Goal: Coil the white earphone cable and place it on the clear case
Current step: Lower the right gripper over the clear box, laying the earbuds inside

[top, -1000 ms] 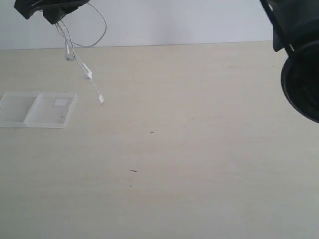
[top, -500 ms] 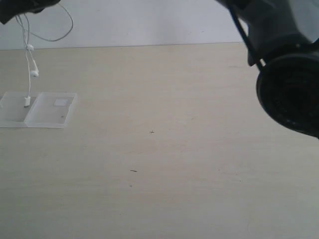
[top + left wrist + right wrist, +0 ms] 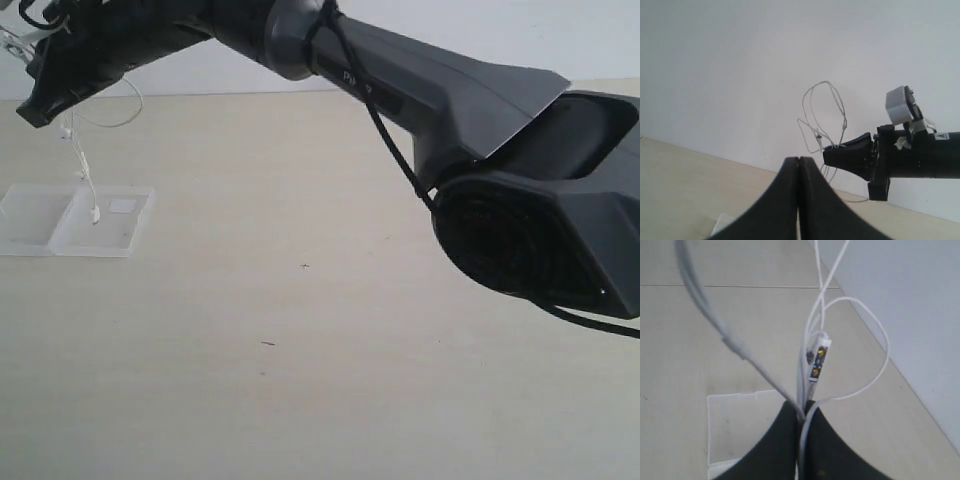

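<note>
A pale wood-grained surface [image 3: 400, 400] carries the clear case [image 3: 35, 220], lying flat and opened out, with two small dark specks [image 3: 304, 265] well apart from it.

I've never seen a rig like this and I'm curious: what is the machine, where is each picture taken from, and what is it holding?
It is a robot with two arms, each ending in a claw. The wide picture comes from a camera off the arms: the right arm reaches across a pale table toward a clear case. The other two pictures come from cameras on the wrists. The right claw is shut on a white earphone cable, which dangles over the case. The left claw is shut and empty.
</note>
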Motion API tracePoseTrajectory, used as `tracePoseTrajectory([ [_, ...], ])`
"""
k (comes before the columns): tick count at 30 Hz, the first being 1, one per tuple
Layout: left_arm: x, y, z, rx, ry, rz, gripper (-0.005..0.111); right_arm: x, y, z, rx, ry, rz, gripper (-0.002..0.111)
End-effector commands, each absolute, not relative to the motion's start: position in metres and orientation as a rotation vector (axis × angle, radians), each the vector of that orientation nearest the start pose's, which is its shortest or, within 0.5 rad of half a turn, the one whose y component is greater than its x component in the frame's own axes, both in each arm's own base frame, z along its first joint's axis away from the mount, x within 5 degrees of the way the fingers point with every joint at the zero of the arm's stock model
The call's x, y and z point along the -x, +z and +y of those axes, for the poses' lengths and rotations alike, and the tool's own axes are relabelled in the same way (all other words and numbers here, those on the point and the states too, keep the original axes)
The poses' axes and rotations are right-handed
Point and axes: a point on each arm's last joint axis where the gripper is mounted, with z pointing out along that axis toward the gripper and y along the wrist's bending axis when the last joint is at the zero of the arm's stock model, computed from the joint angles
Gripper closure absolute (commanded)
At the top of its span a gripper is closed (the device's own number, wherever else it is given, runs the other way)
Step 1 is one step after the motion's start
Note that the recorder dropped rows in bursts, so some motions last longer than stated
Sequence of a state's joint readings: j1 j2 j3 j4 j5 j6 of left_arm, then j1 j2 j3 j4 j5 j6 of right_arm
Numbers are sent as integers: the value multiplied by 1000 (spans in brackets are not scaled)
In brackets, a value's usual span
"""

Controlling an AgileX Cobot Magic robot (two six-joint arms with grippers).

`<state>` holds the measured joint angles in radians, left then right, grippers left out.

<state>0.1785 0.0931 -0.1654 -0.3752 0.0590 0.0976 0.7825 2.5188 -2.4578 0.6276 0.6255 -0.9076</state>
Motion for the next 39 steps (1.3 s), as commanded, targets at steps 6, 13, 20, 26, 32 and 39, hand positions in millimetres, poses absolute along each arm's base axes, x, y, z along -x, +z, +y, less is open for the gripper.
tracePoseTrajectory([
  [6,-56,258,8,313,-90,1431,107,-394,186,437,1378,589,1684,108],
  [13,-56,258,8,313,-90,1431,107,-387,167,442,1493,578,1659,108],
  [20,-56,258,8,313,-90,1431,107,-378,168,452,1528,550,1590,108],
  [26,-56,258,8,313,-90,1431,107,-382,160,457,1422,564,1583,108],
  [32,-56,258,8,313,-90,1431,107,-388,144,460,1339,571,1584,108],
  [39,-56,258,8,313,-90,1431,107,-391,134,461,1313,550,1577,108],
])
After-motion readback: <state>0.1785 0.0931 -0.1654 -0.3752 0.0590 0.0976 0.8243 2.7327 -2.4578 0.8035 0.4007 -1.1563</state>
